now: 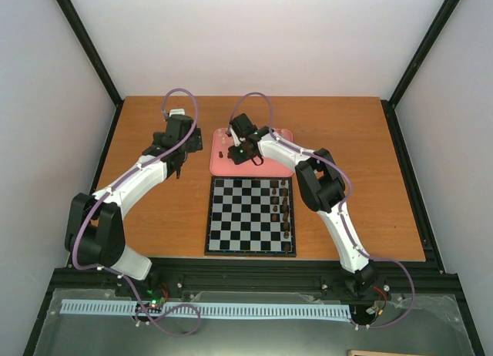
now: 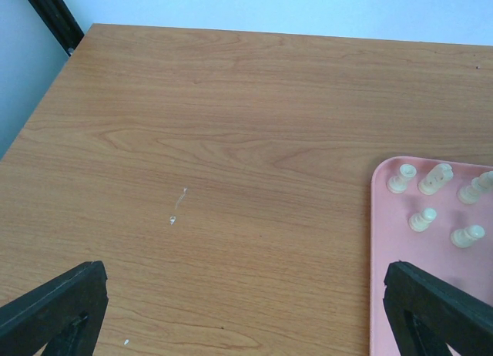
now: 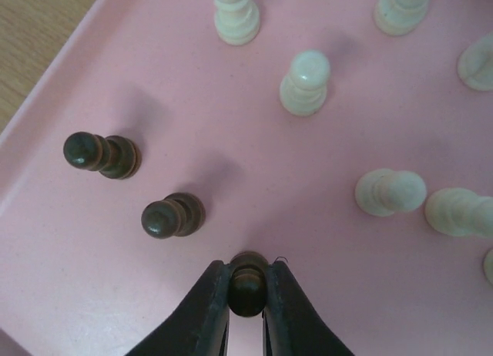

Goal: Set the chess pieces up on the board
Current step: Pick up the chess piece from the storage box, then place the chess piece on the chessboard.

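While your right pincer (image 3: 248, 270) pinches the dark pawn (image 3: 248, 288) only by its round head, it could slip or tip on the lift and knock the two dark pawns (image 3: 171, 216) at ten o'clock. All sit in the pink tray (image 3: 92, 294) with cream pieces (image 3: 304, 82). The board (image 1: 235, 217), at the tray's six o'clock, carries dark pieces (image 1: 286, 213). Your left pincer (image 2: 246, 302) gapes over the bench (image 2: 231, 140).

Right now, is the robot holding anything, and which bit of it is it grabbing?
Yes. The right tool pinches a dark chess piece by its round head, over the pink tray. The left tool is open and holds nothing.
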Motion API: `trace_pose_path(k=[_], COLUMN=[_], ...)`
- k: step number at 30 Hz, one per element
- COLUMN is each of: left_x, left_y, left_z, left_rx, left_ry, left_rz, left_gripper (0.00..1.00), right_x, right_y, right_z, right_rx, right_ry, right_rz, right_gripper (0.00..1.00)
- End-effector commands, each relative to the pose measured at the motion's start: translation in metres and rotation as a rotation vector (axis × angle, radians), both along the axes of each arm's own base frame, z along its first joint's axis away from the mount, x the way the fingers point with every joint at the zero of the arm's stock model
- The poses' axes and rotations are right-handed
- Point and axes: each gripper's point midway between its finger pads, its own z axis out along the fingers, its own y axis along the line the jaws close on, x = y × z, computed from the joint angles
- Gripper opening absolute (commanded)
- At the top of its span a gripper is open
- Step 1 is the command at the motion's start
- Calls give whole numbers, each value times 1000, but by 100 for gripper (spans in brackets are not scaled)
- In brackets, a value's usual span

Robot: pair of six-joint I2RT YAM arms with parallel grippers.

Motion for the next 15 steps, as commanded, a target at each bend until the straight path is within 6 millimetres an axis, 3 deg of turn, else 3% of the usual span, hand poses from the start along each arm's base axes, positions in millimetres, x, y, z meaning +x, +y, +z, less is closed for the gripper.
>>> trace_pose_path(k=[1,9,12,15], left_x=[8,8,8,8], left_y=[0,1,1,1], left_z=[14,14,13,13], left_rx=[0,5,9,8], left_ry=[-36,-36,-33,-32], left_rz=[10,12,13,12], left_gripper=[100,100,100,100], right_x=[8,-3,-21,-52], right_y=[2,0,-6,-13], right_z=[8,47,73,87], right_rx=[18,69,78,63], right_ry=[-15,-48,-75,-86], right_rz=[-1,2,-9,-8], right_gripper=[12,11,11,11])
